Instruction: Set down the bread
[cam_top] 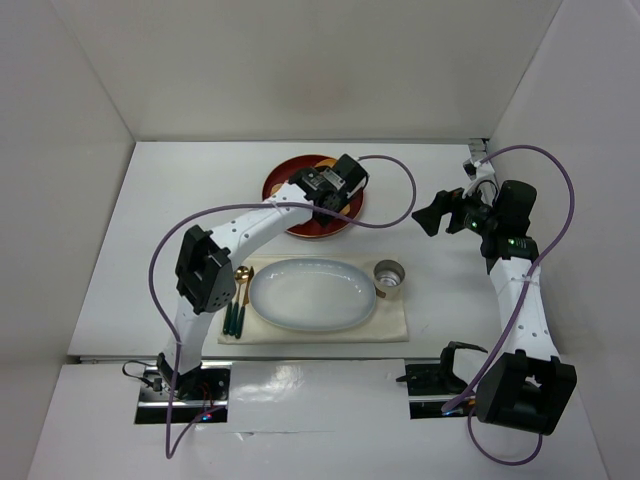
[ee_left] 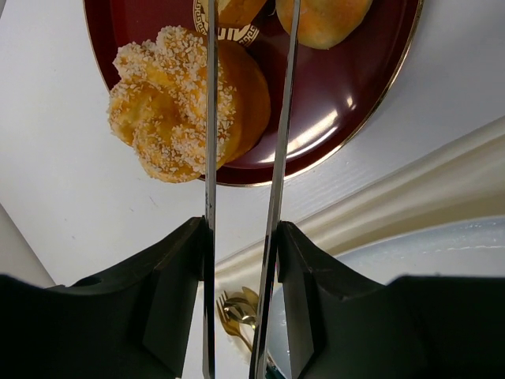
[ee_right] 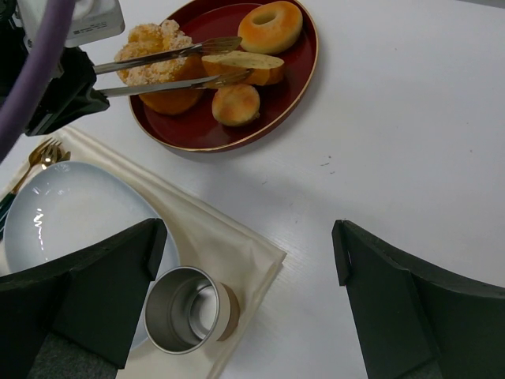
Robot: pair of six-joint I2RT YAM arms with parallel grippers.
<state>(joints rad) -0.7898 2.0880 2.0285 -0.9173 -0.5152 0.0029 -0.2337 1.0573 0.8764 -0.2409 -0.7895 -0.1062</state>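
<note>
Top external: the left gripper [cam_top: 322, 205] is over a red tray [cam_top: 277, 182] at the middle of the bench [cam_top: 170, 190], toward the far edge. The right gripper [cam_top: 440, 213] hangs near the right edge. A white plate [cam_top: 312, 295], a metal cup [cam_top: 389, 276] and cutlery [cam_top: 238, 300] lie on a cream cloth [cam_top: 395, 322] toward the near edge.

Left wrist: the left gripper [ee_left: 243, 237] carries tongs [ee_left: 211, 118] with two long metal blades set narrow. The bread [ee_left: 237, 9] shows between the blade ends. A sugared pastry [ee_left: 166, 110] lies under the left blade.

Right wrist: the blades close on the bread [ee_right: 245, 67], one on each side, over the tray [ee_right: 260, 118]. A donut [ee_right: 270, 26] and a round bun [ee_right: 235, 104] lie beside it. The right gripper [ee_right: 248, 237] stands wide apart, holding nothing.
</note>
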